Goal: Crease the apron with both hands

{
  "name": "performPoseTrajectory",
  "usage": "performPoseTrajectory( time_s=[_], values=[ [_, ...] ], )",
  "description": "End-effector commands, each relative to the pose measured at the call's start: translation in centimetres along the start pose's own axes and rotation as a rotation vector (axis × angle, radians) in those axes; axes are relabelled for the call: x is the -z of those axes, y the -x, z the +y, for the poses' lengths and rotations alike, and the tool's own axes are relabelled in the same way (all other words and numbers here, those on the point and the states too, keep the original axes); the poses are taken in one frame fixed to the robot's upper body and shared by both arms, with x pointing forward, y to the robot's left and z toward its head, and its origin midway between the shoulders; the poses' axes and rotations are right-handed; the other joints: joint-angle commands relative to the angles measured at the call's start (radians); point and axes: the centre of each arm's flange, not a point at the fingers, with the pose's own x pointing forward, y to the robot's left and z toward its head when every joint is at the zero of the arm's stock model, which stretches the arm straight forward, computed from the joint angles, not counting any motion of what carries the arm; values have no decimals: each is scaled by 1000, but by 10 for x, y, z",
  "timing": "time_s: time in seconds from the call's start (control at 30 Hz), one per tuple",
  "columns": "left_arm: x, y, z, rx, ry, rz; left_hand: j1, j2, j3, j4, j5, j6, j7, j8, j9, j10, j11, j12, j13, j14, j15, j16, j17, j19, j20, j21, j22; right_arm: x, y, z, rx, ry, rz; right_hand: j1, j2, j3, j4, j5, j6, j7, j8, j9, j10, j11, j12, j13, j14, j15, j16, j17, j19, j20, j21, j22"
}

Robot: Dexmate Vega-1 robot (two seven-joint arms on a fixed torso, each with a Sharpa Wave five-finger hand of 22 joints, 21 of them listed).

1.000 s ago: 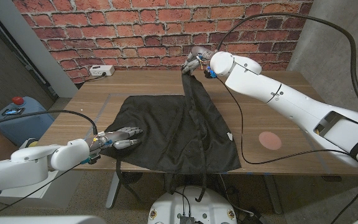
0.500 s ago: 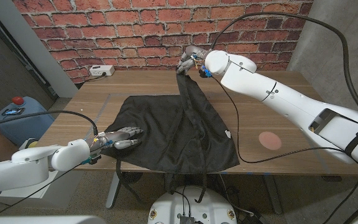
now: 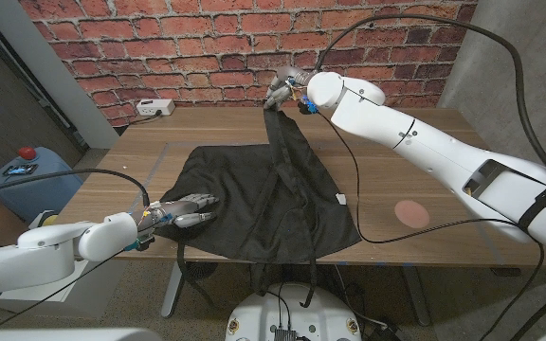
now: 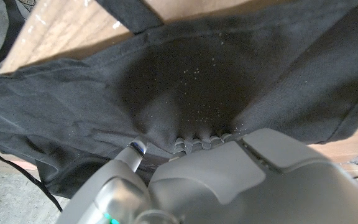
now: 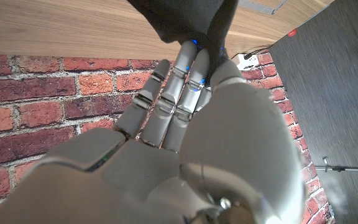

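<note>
A black apron (image 3: 254,199) lies spread over the middle of the wooden table (image 3: 415,161), its near hem at the front edge and straps hanging off. My right hand (image 3: 284,92) pinches the apron's far right corner and holds it lifted above the table's back, so a raised fold runs from it down toward the front. In the right wrist view the fingers (image 5: 185,74) clamp a bunch of the black cloth (image 5: 185,18). My left hand (image 3: 186,208) presses on the apron's near left corner, its fingers (image 4: 197,142) dug into the cloth (image 4: 185,74).
A white power strip (image 3: 155,107) lies at the table's back left by the brick wall. A pink round mark (image 3: 411,213) sits on the bare wood to the right. A blue container (image 3: 22,175) with a red cap stands on the floor at left.
My right hand has carried the lifted corner a little leftward. The apron's right edge has drawn in to the left with it. The left hand has stayed put.
</note>
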Motion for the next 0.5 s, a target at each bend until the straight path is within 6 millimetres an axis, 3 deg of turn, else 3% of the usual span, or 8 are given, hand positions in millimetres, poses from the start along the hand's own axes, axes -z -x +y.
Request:
performPoseTrajectory(
  time_s=[0.03,0.5],
  values=[
    [0,6,-2,-1,8,12,10,2,0,-3,0,7,-3,9,5,0,-2,-3,4,-43,5,6,2,4,3,5,5,-8,-16,0,-20,-18,-9,13,2,-7,-2,-4,-1,2,2,5,2,6,3,-1,8,-70,-3,7,6,-3,5,5],
    [1,7,-1,-6,10,15,11,3,-1,-3,0,7,-3,9,5,3,-2,-2,4,-43,6,6,2,4,4,5,5,-22,-37,14,-77,-18,-14,15,3,-12,-1,-5,0,8,-1,7,0,6,1,2,13,-70,-13,12,9,-1,7,5]
  ],
)
